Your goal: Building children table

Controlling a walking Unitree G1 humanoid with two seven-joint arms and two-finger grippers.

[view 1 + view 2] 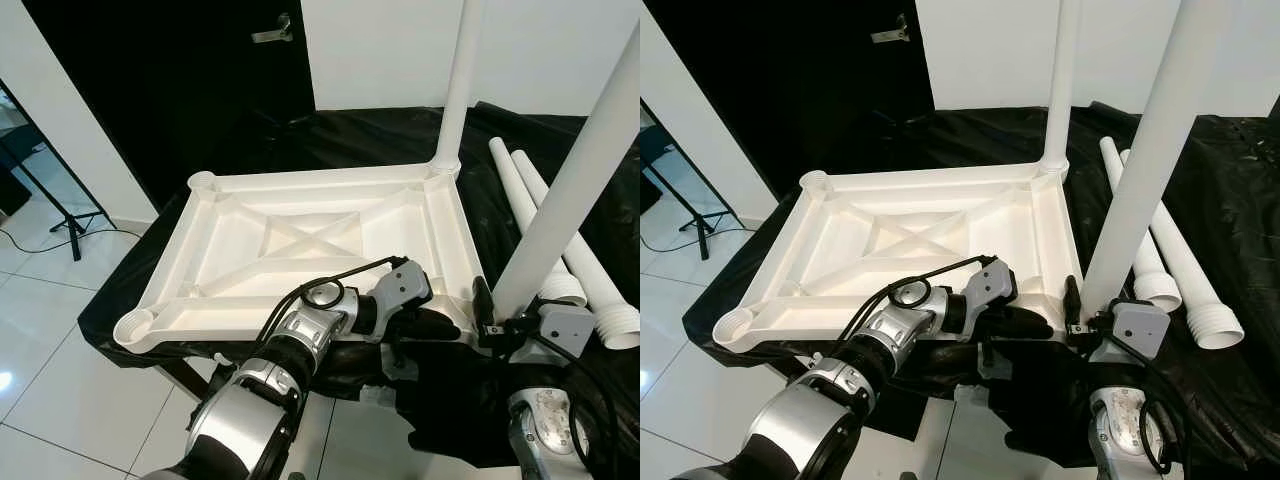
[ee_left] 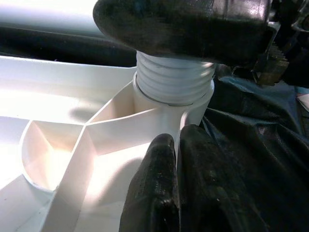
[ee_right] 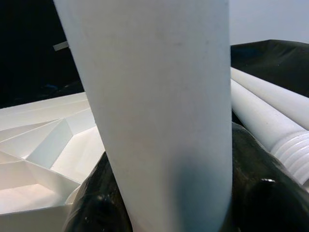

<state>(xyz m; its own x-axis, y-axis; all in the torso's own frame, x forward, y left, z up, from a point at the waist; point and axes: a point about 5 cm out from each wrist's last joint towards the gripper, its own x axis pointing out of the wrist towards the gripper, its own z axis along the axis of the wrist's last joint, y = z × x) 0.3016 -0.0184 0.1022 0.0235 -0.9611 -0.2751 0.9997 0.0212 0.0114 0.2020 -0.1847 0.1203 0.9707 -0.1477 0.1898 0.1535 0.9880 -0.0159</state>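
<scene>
Tabletop (image 1: pixel 300 240) upside down on surface. My right pincer (image 1: pixel 497 322) clamped round leg (image 1: pixel 570 190), threaded end sitting in near right socket. Left pincer (image 1: pixel 425 325) pinching tabletop rim beside socket, steadying. Step: screwing second leg. Next: twist leg home, keep upright.

We are looking at a room with white walls (image 1: pixel 400 50) and a black door (image 1: pixel 170 80) carrying a metal handle (image 1: pixel 273 32). Glossy white floor tiles (image 1: pixel 40 330) are reflecting light. A black stand (image 1: pixel 60 215) is standing on the tiles, a cable (image 1: pixel 45 243) trailing beside it. Black sheeting (image 1: pixel 340 135) is covering the work surface.
</scene>
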